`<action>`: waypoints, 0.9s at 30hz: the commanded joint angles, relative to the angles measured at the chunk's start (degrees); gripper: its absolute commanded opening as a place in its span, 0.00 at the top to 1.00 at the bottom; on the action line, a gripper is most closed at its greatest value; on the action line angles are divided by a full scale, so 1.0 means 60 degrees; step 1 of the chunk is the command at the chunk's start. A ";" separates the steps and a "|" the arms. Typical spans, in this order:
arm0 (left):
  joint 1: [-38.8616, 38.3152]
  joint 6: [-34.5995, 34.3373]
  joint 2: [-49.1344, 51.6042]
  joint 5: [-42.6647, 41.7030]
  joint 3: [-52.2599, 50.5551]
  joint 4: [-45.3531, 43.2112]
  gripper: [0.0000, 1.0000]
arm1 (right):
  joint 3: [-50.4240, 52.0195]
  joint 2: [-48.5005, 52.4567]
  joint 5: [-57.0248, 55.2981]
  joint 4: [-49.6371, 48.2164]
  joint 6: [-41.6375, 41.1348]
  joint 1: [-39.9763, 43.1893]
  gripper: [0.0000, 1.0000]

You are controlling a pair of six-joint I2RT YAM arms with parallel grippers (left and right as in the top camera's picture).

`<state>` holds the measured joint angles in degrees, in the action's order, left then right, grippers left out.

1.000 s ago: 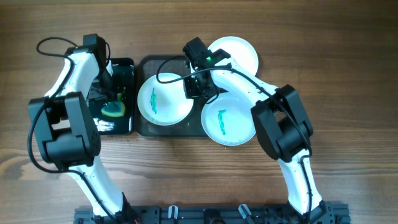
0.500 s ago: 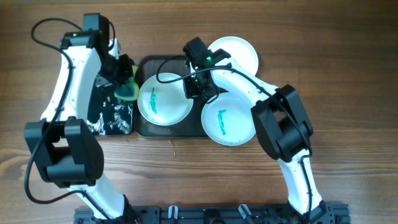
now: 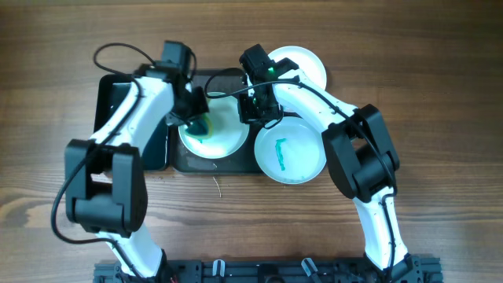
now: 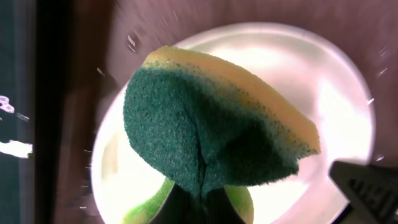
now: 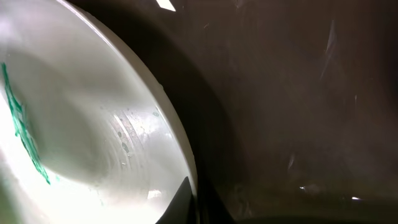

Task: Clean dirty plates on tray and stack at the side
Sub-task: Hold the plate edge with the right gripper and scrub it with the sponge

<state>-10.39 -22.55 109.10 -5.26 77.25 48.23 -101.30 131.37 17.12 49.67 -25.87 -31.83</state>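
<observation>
A smeared white plate (image 3: 226,135) lies flat on the dark grey tray (image 3: 185,160), under the left gripper (image 3: 196,119) and its sponge (image 3: 198,126), with its rim between the right gripper (image 3: 253,110) fingers. Just outside the right gripper lie another smeared white plate (image 3: 289,149) and a third white plate (image 3: 305,67).

The left tool (image 3: 193,110) holds a green sponge (image 3: 200,126) over the white plate (image 3: 224,135) beneath it, the right tool (image 3: 253,110) sitting at its opposite rim.

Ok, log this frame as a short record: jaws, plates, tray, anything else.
left jaws: shut on sponge, over left plate
right jaws: seem to pinch left plate's right rim
left plate: on tray, teal smear
right plate: teal smear, nothing touching it
third plate: no smear visible, at tray's far side
tub: black, left of tray
</observation>
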 commanded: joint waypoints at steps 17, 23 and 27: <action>-0.0175 0.3581 0.1464 -0.5635 -0.0401 -0.0736 0.96 | 0.0590 0.0382 0.1657 -0.0670 0.0688 0.0379 0.96; -0.0106 -0.0076 0.1443 0.0357 -0.0124 -0.1020 0.96 | 0.0590 0.0382 0.1650 -0.0678 0.0714 0.0372 0.96; -0.0149 -0.1479 0.1443 0.3381 0.0510 0.0350 0.96 | 0.0590 0.0382 0.1621 -0.0710 0.0707 0.0368 0.96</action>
<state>-12.75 -21.78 116.33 -11.09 78.85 46.81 -98.61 131.83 25.76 44.66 -22.46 -29.45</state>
